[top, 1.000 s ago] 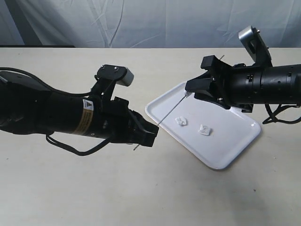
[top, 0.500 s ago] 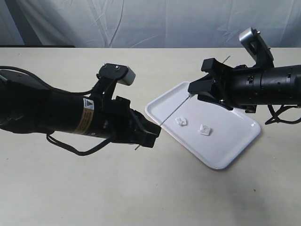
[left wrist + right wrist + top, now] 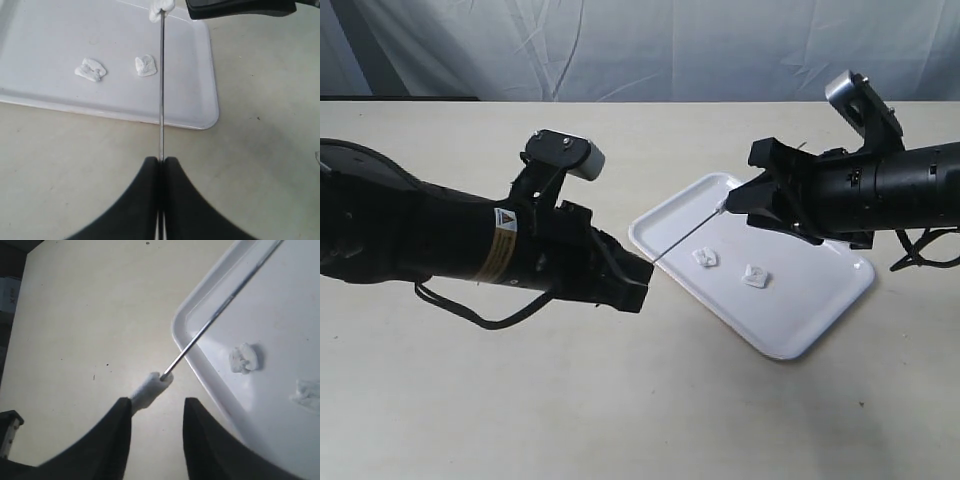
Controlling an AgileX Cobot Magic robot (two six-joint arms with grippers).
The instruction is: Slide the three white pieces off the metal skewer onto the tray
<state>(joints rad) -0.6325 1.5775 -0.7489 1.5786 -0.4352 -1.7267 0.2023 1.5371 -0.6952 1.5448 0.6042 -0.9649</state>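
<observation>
On the tray [image 3: 790, 335], two pieces [image 3: 705, 258] lie near the skewer [image 3: 686, 236].

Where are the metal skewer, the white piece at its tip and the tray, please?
metal skewer [image 3: 161, 90]: left wrist view, middle of rod.
white piece [image 3: 149, 390]: right wrist view, its middle.
tray [image 3: 810, 300]: exterior view, bare floor.

The left fingers [image 3: 634, 283] held the metal skewer [image 3: 685, 237], one white piece [image 3: 720, 210] at its tip, two more pieces [image 3: 705, 258] [image 3: 754, 277] on the tray [image 3: 805, 310].
</observation>
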